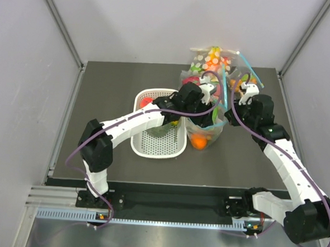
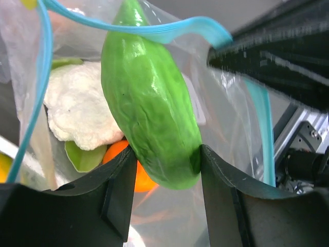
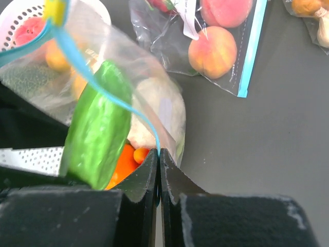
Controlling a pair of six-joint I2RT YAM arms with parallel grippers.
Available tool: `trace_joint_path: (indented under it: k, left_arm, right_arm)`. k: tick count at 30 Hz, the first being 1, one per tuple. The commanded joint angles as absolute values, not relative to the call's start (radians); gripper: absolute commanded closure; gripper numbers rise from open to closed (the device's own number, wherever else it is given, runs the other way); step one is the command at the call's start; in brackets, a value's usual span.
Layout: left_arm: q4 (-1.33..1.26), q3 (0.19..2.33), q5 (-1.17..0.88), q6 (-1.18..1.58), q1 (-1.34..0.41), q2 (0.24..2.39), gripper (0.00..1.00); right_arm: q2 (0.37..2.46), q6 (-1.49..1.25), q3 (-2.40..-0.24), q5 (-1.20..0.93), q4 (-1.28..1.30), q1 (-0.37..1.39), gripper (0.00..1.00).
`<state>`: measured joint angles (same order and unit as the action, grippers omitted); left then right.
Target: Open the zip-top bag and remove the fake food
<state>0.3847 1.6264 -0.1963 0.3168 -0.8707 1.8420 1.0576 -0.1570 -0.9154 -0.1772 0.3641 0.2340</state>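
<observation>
Left gripper [image 2: 164, 165] is clamped on the long green vegetable [image 2: 149, 103]. Both jaws press its lower end, one on each side, inside the zip-top bag [image 1: 207, 131]. Grip is low on the piece, so it should lift out lengthwise through the mouth without dragging film.

Right gripper [image 3: 159, 160] is pinched fully closed on the bag rim. The light-blue zip strip [image 3: 87, 72] runs straight down into its jaws. It probably has the strip itself and not just the film next to it, but the wrist view is too tight to be sure. Point of that hold: it keeps the mouth up and open and anchors the bag against the pull.

Rest of the fake food sits in the bag, beyond and left of the left gripper's fingertips:
- white lumpy piece [image 2: 77, 108], touching the vegetable
- orange fruit [image 2: 114, 150], under both

Bag stands on the table [image 1: 111, 86], just beside the white basket [image 1: 152, 148]. That's the likely drop spot.

Beyond the right gripper lies another bag holding peaches [image 3: 216, 46].

Writing: nothing legible. A white tag [image 3: 190, 20] on the peach bag is too blurred to read.
</observation>
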Motion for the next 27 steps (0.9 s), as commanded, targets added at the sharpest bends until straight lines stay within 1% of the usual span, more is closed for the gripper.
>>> trace_joint_path:
  k: [1, 7, 15, 21, 27]
  left_arm:
    - [0.408, 1.606, -0.235, 0.296, -0.871, 1.746, 0.74]
    - [0.465, 1.592, -0.259, 0.259, -0.871, 1.729, 0.74]
    - [0.522, 1.588, -0.281, 0.209, -0.871, 1.750, 0.75]
    - [0.488, 1.571, -0.288, 0.184, -0.871, 1.732, 0.76]
    - [0.416, 1.533, -0.316, 0.137, -0.871, 1.661, 0.76]
  right_arm:
    - [1.074, -0.135, -0.977, -0.141, 0.337, 0.241, 1.00]
    - [1.104, -0.129, -1.017, -0.110, 0.336, 0.239, 1.00]
    - [1.132, -0.149, -1.074, -0.124, 0.302, 0.239, 1.00]
    - [1.158, -0.153, -1.077, -0.126, 0.293, 0.239, 1.00]
    - [1.201, -0.146, -1.039, -0.115, 0.281, 0.238, 1.00]
